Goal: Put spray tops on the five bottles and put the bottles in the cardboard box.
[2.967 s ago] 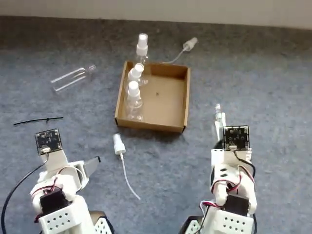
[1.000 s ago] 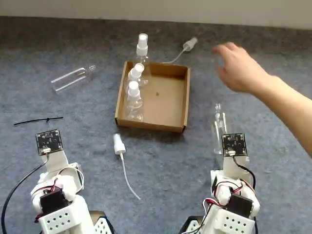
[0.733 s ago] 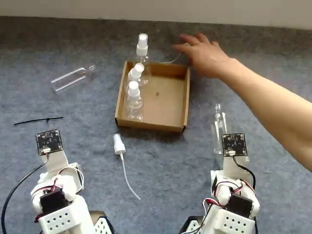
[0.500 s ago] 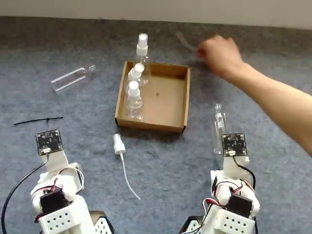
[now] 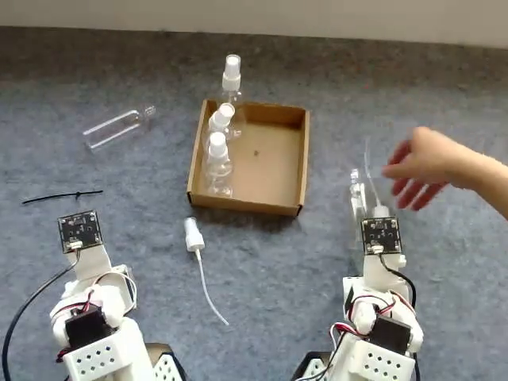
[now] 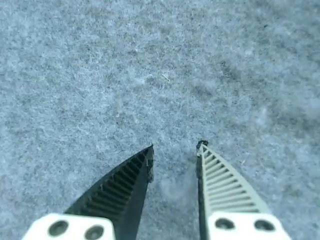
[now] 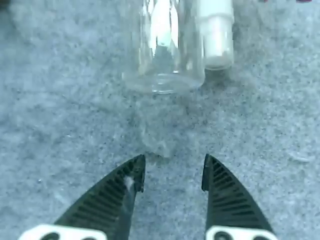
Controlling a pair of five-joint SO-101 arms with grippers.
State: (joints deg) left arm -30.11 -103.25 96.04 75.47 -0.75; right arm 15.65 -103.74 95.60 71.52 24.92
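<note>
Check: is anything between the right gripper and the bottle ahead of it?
Nothing visible: bare carpet separates the open right gripper from the bottle. A spray top lies beside the bottle, and a person's hand is near it.

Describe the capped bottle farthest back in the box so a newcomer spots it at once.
Find the cardboard box in the middle of the grey carpet. In its far left corner a clear bottle stands upright. It has a white spray top like the two other bottles inside.
</note>
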